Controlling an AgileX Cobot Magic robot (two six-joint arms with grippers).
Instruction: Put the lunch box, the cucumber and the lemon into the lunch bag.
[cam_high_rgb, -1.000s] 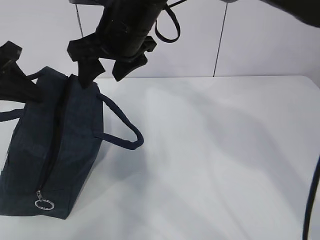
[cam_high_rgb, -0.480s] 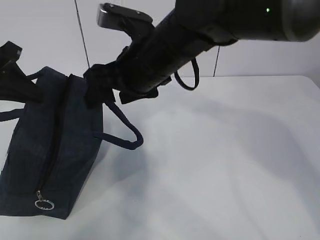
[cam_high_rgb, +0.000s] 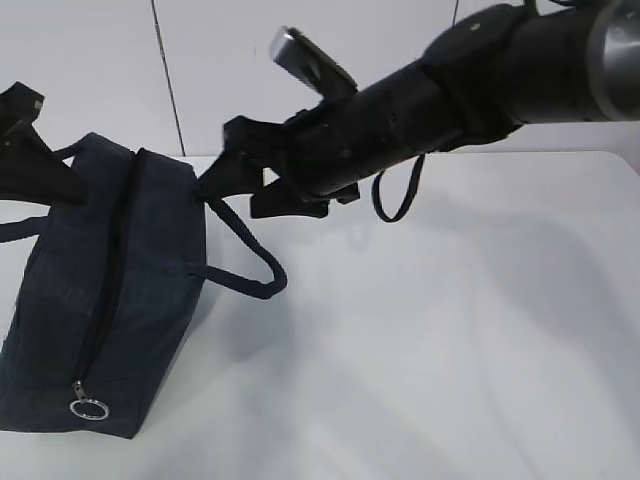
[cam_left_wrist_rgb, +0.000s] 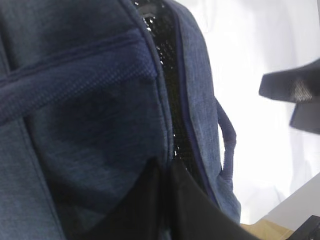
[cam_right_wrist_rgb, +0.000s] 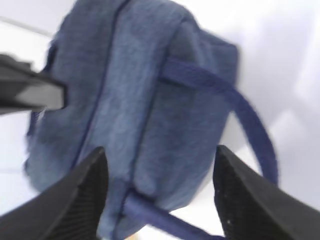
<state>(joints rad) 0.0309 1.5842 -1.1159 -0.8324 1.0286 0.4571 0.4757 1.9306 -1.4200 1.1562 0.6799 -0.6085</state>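
The navy lunch bag (cam_high_rgb: 130, 290) stands at the table's left with its zipper line along the top and the ring pull (cam_high_rgb: 88, 408) at the near end. My left gripper (cam_high_rgb: 72, 190) is shut, its tips (cam_left_wrist_rgb: 167, 172) pressed against the fabric beside the zipper. I cannot see whether any fabric is pinched. My right gripper (cam_high_rgb: 235, 190) hangs open at the bag's far right top corner. In the right wrist view its jaws (cam_right_wrist_rgb: 160, 195) stand either side of the bag's end and a handle strap (cam_right_wrist_rgb: 240, 115), touching neither. The lunch box, cucumber and lemon are out of view.
The white table (cam_high_rgb: 450, 330) stretches to the right of the bag. The bag's right loop handle (cam_high_rgb: 250, 275) droops onto the table. The right arm crosses above the table's middle from the upper right, with a cable loop (cam_high_rgb: 395, 200) hanging from it.
The right arm swung down from above, and its gripper came level with the bag's far top corner with the jaws slightly narrower. The bag and left gripper stayed put.
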